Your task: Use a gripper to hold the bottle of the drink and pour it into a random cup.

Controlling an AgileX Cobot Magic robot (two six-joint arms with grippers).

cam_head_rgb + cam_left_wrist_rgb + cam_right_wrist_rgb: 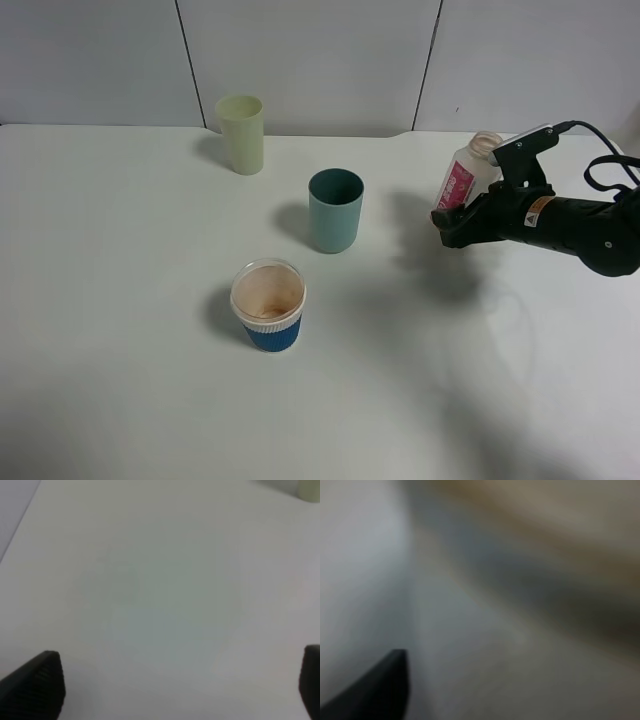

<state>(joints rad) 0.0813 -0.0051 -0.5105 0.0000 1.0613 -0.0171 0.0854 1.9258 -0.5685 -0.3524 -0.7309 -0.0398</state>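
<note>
The bottle of the drink [466, 178] is clear with a pink-red label and an open wide neck. My right gripper [455, 222] is shut on its lower part and holds it above the table at the right, leaning a little. The teal-green cup [335, 210] stands upright to the left of the bottle, apart from it. The right wrist view is blurred: one black fingertip [380, 690] shows beside a close blurred surface. My left gripper [180, 687] is open and empty over bare table; its arm is out of the exterior view.
A taller pale yellow-green cup [241, 133] stands at the back left; its edge also shows in the left wrist view [310, 490]. A blue-sleeved paper cup [268, 305] with a brownish inside stands in front of the teal-green cup. The white table [120, 300] ends at a grey wall behind.
</note>
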